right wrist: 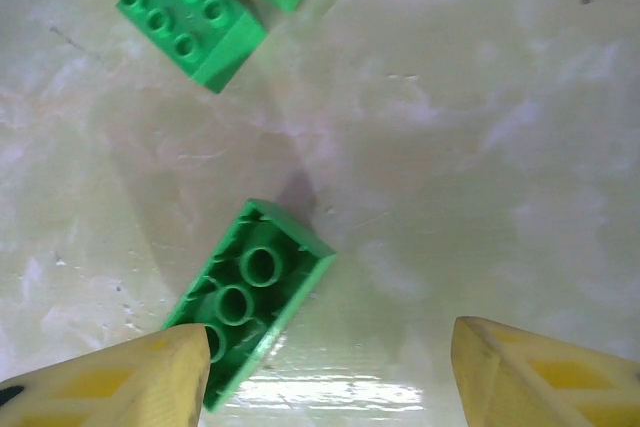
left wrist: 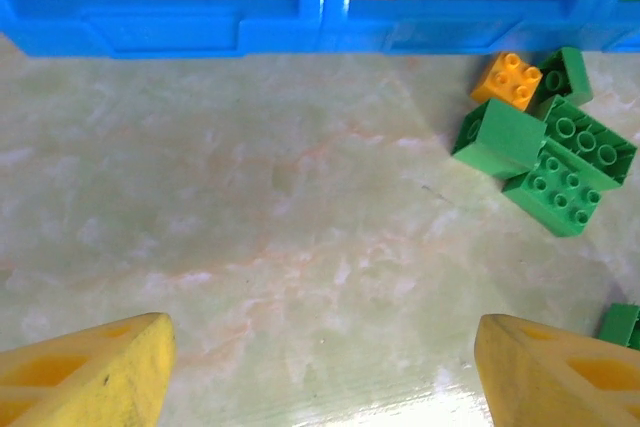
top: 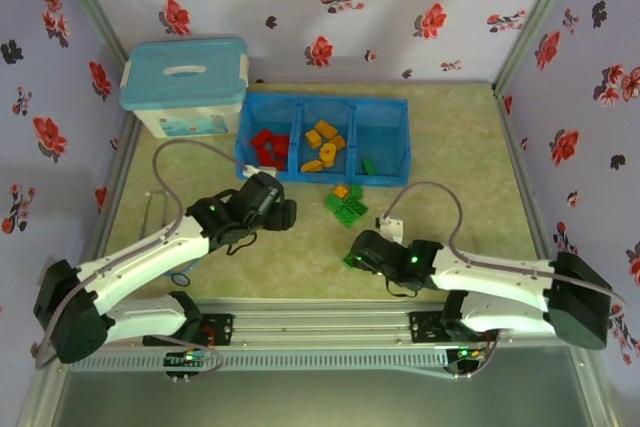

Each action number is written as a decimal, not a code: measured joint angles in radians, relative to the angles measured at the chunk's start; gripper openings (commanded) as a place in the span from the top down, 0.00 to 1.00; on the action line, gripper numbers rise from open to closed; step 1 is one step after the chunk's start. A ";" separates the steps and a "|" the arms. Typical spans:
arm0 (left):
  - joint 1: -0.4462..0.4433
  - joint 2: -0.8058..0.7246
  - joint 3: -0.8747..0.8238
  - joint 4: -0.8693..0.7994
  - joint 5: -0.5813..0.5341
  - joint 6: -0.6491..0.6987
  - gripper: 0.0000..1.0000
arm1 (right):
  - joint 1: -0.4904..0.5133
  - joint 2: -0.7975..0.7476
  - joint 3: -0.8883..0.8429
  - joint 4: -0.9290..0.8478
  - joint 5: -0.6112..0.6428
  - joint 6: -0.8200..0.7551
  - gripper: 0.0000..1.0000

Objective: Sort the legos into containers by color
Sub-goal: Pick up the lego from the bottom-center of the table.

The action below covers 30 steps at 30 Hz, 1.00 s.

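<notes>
The blue tray [top: 385, 162] holds red legos [top: 268, 147] in its left container, orange ones [top: 325, 145] in the middle and a green one [top: 368, 165] in the right. On the table in front lies a cluster of green bricks [left wrist: 550, 152] with one orange brick [left wrist: 508, 79]. My left gripper [left wrist: 320, 377] is open over bare table, short of the tray wall [left wrist: 200, 27]. My right gripper [right wrist: 325, 377] is open and low over the table. An upside-down green brick [right wrist: 255, 287] lies by its left finger [right wrist: 130, 382], well apart from the right one.
A white storage box with a teal lid [top: 185, 87] stands at the back left beside the tray. Floral walls close in the table on three sides. More green bricks [right wrist: 190, 12] lie just beyond the right gripper.
</notes>
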State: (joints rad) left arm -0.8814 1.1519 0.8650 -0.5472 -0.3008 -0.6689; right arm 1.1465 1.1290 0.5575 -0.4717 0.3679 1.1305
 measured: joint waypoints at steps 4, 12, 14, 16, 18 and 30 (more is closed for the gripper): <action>0.000 -0.061 -0.047 0.002 -0.007 -0.027 0.21 | 0.028 0.124 0.066 0.023 0.004 0.027 0.34; -0.003 -0.114 -0.120 -0.002 -0.014 -0.063 0.21 | 0.055 0.321 0.176 0.013 0.025 0.113 0.29; -0.003 -0.122 -0.128 -0.003 -0.014 -0.063 0.21 | 0.057 0.355 0.193 -0.003 0.026 0.135 0.31; -0.004 -0.131 -0.132 -0.003 -0.014 -0.064 0.21 | 0.058 0.385 0.211 -0.024 0.031 0.154 0.34; -0.004 -0.138 -0.133 -0.003 -0.014 -0.064 0.21 | 0.058 0.401 0.224 -0.035 0.036 0.165 0.40; -0.004 -0.140 -0.158 0.002 -0.022 -0.067 0.21 | 0.052 0.432 0.268 -0.098 0.059 0.182 0.50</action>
State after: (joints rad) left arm -0.8856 1.0119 0.7071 -0.5453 -0.3225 -0.7357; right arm 1.1984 1.5608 0.8257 -0.5697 0.4267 1.3128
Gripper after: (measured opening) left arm 0.792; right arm 0.496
